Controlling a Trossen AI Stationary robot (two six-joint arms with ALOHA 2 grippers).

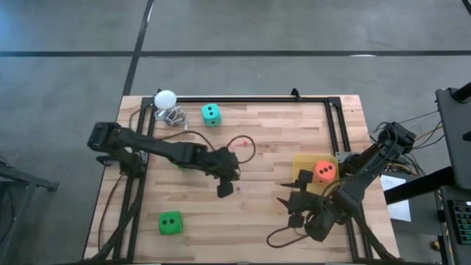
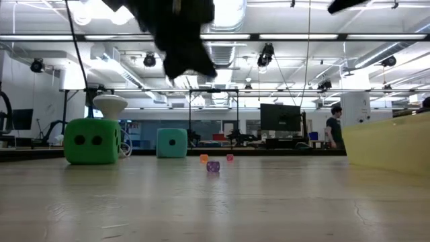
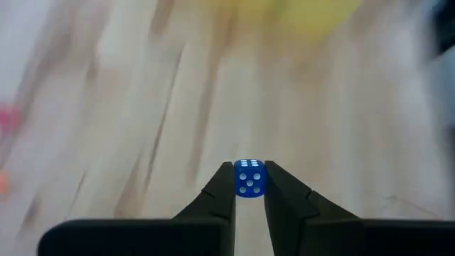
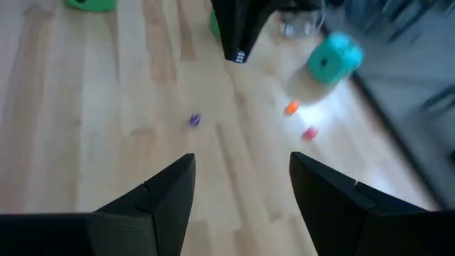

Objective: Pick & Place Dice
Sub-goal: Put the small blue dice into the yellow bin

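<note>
Your yellow tray (image 1: 303, 163), right of center, has the orange-red die (image 1: 324, 171) in it. Left hand (image 3: 249, 186) is pinched on a small blue die (image 3: 249, 177); right hand (image 4: 242, 178) gapes empty. No readable writing.

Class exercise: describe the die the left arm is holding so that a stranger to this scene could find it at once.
Start at the wooden table and follow the left arm to its tool above the middle. Pinched between its fingers is a tiny blue die with white pips, much smaller than the big soft green die.

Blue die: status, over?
Left gripper shut on blue die, lifted over table centre. Right gripper open, waiting by yellow bin. Orange die in bin. Path looks clear.
</note>
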